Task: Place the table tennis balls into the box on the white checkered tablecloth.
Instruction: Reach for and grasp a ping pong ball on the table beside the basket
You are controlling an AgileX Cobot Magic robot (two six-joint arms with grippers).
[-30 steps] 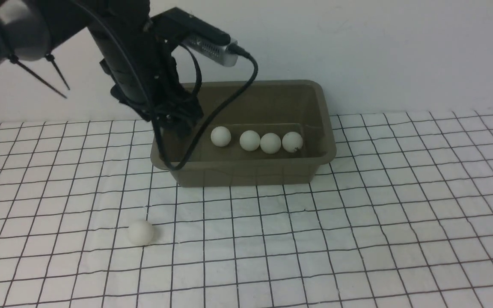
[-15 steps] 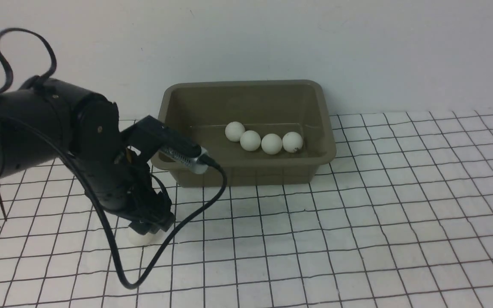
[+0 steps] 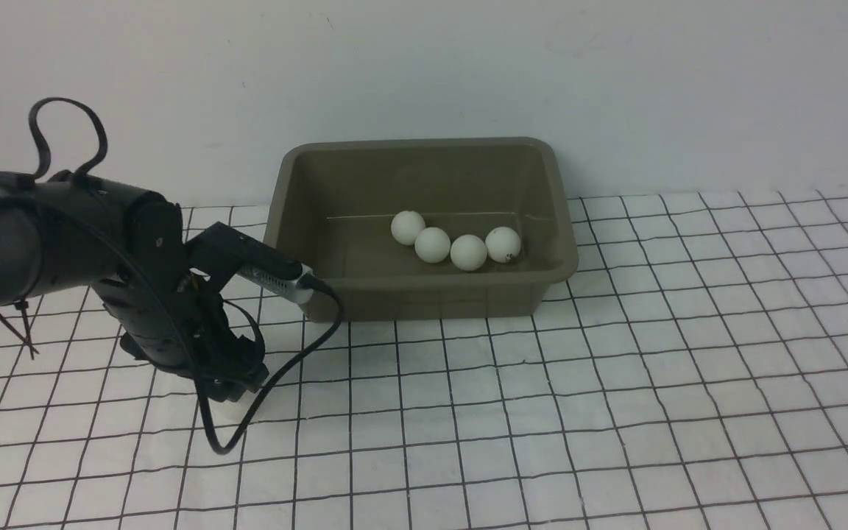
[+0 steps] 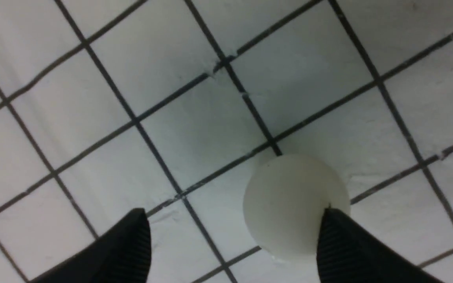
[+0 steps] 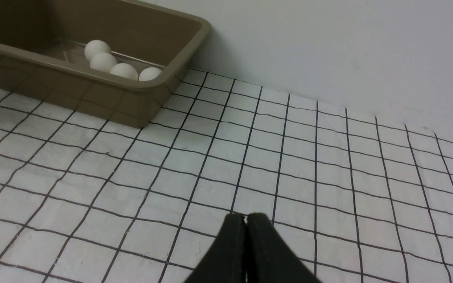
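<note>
The olive-brown box [image 3: 431, 298] stands at the back of the white checkered tablecloth [image 3: 615, 368], with several table tennis balls [image 3: 433, 244] in a row inside it. One more ball [image 4: 289, 200] lies on the cloth in front of the box's left end. My left gripper [image 3: 229, 390] is down over that ball and hides it in the front view. In the left wrist view the left gripper [image 4: 233, 212] is open, and the ball sits between the fingers, close against one fingertip [image 4: 330, 232]. My right gripper [image 5: 246, 216] is shut and empty, well above bare cloth right of the box [image 5: 92, 94].
A white wall [image 3: 615, 88] rises directly behind the box. The left wrist camera's black cable [image 3: 247, 427] loops down onto the cloth beside the left gripper. The right arm does not show in the front view.
My left arm has swung from above the box's left end down to the cloth and now covers the loose ball. The leftmost ball in the box has rolled against the others.
</note>
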